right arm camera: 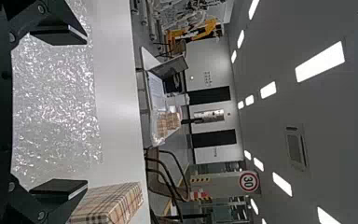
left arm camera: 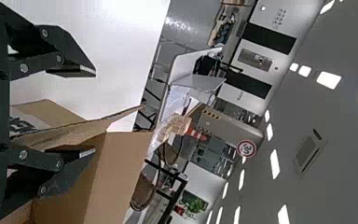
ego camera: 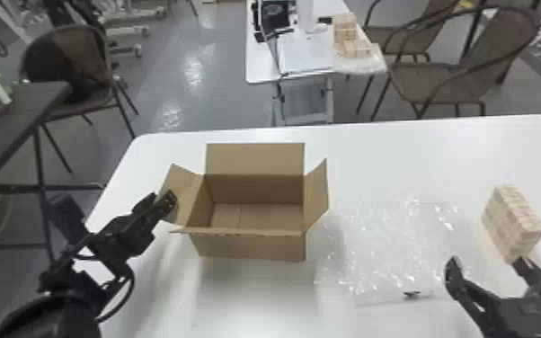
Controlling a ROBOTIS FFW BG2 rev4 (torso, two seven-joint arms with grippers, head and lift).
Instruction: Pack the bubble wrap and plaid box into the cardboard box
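Note:
The cardboard box [ego camera: 251,245] stands upright on the table with its flaps spread and nothing visible inside. At its left flap is my left gripper [ego camera: 168,202]; in the left wrist view the left gripper [left arm camera: 93,112] is closing, with the flap [left arm camera: 79,128] between its fingers. Clear bubble wrap [ego camera: 386,247] lies flat to the right of the box. Beyond it stands the plaid box [ego camera: 510,220]. My right gripper [ego camera: 485,265], open and empty, is just in front of it. In the right wrist view the right gripper [right arm camera: 84,114] faces the bubble wrap [right arm camera: 56,102], with the plaid box [right arm camera: 114,203] beside one finger.
The white table [ego camera: 418,148] carries all of these; a small dark item [ego camera: 412,294] lies at the wrap's near edge. Behind are a second white table [ego camera: 260,67] with more plaid boxes [ego camera: 350,36] and brown chairs [ego camera: 445,81]. A dark table [ego camera: 22,117] stands at left.

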